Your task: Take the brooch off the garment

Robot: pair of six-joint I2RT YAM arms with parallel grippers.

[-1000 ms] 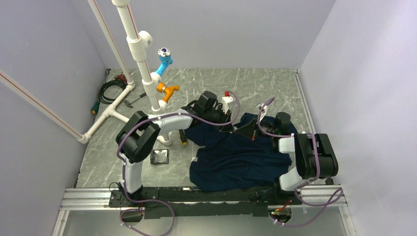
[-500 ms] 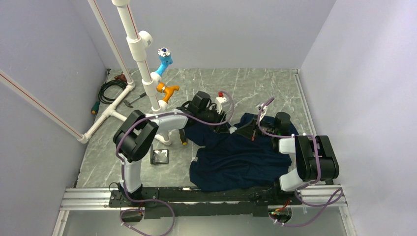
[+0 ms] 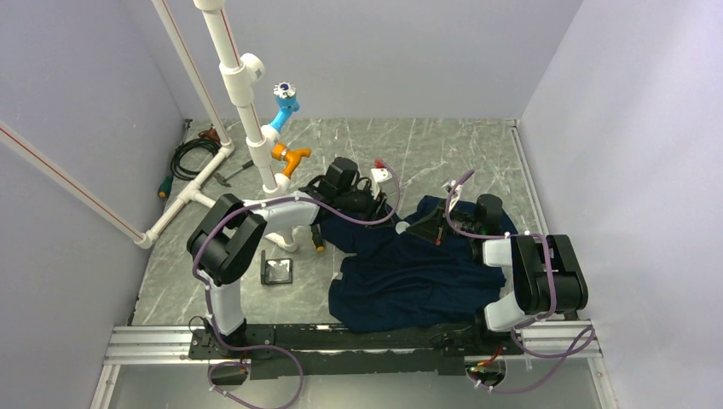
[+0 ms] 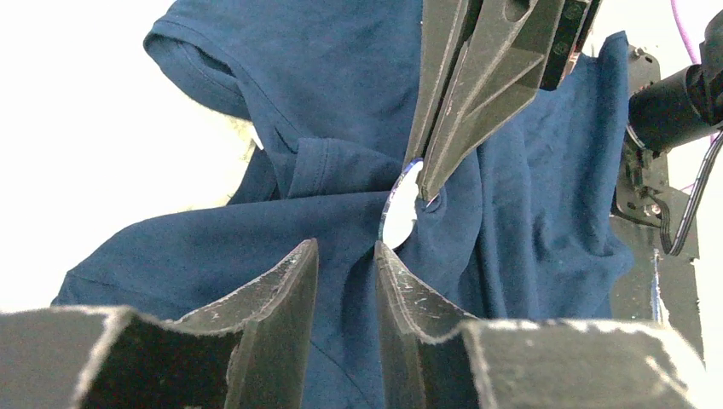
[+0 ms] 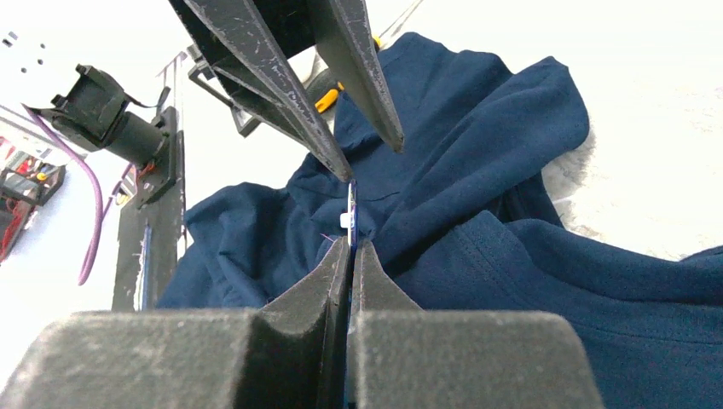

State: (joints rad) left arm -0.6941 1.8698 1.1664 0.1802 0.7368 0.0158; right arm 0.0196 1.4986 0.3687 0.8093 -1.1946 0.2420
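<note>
Table point(image 3: 452, 145): grey, marbled. The garment point(image 3: 409, 273) lies crumpled on it, in front of the right arm.

Garment: cloth is drawn up into folds that converge on the brooch.

Right gripper point(image 5: 350, 249): jaws closed, pinching the brooch edge-on at a raised fold of the cloth.

Left gripper point(image 4: 345, 249): jaws open with nothing between them, tips facing the right gripper's tips. One tip is just beside the brooch's rim; cannot tell whether it touches.

Brooch point(image 4: 397, 211): small pale disc, held roughly flat, its face turned up.
</note>
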